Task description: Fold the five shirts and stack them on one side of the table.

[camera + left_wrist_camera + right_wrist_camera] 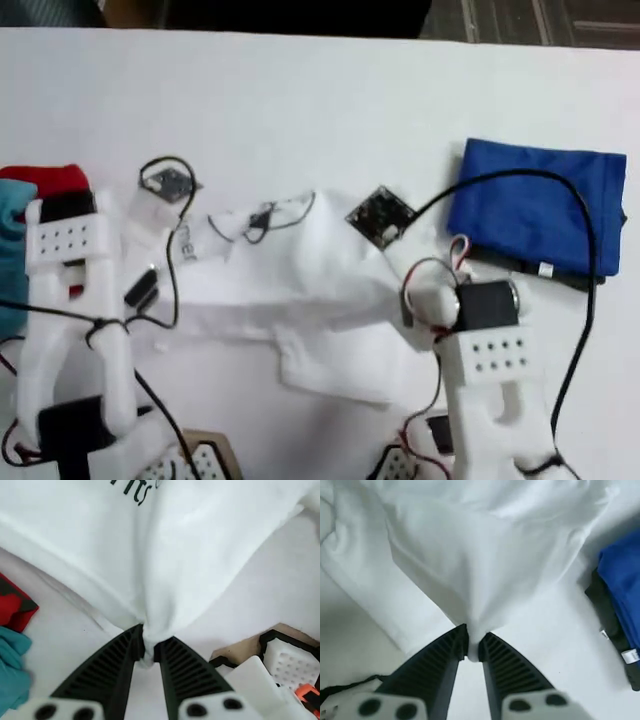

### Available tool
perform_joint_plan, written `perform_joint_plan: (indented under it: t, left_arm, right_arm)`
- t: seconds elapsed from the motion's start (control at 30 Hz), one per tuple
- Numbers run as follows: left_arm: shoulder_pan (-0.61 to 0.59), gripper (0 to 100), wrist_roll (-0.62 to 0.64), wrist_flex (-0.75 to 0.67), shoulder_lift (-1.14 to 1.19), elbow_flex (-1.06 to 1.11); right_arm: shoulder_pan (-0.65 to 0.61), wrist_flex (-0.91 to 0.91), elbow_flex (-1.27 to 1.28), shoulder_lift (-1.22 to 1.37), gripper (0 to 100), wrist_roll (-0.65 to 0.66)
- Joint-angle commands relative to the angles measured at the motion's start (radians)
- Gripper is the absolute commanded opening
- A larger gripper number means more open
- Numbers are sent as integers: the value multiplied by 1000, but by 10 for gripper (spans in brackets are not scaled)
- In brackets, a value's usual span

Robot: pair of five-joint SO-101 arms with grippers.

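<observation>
White shirt (300, 295) at centre of high view, left gripper (149, 649) clamped on its left edge, right gripper (473, 647) clamped on its right edge.

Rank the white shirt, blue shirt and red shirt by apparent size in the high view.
1. white shirt, spread out
2. blue shirt, folded
3. red shirt, smallest as seen, but partly covered, so its true size is unsure

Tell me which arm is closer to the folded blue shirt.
Right. The right arm grips the white shirt just beside the blue shirt; the left arm grips it farther off, by the red shirt.
</observation>
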Motion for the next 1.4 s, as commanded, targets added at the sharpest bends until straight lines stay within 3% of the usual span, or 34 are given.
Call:
perform_joint_plan:
  t: [0.0,0.33,0.53,0.77,1.17,1.23,1.37]
  left_arm:
    - [-23,25,-11,-3,-41,4]
    - [-138,25,-20,-6,-34,27]
    - [-91,25,-18,-8,-34,79]
    - [-63,25,-18,-9,-32,143]
    - [-66,33,-18,-18,-35,170]
    - [-68,78,-18,-5,-35,145]
    - [-68,238,-17,66,-35,18]
  right_arm:
    - [-5,51,-5,-64,20,6]
    - [-5,65,72,-70,20,75]
    - [-5,47,132,-70,20,78]
    - [2,45,232,-70,20,213]
    - [-4,44,232,-77,22,216]
    - [-4,44,230,-77,42,222]
    - [-4,44,199,-79,200,221]
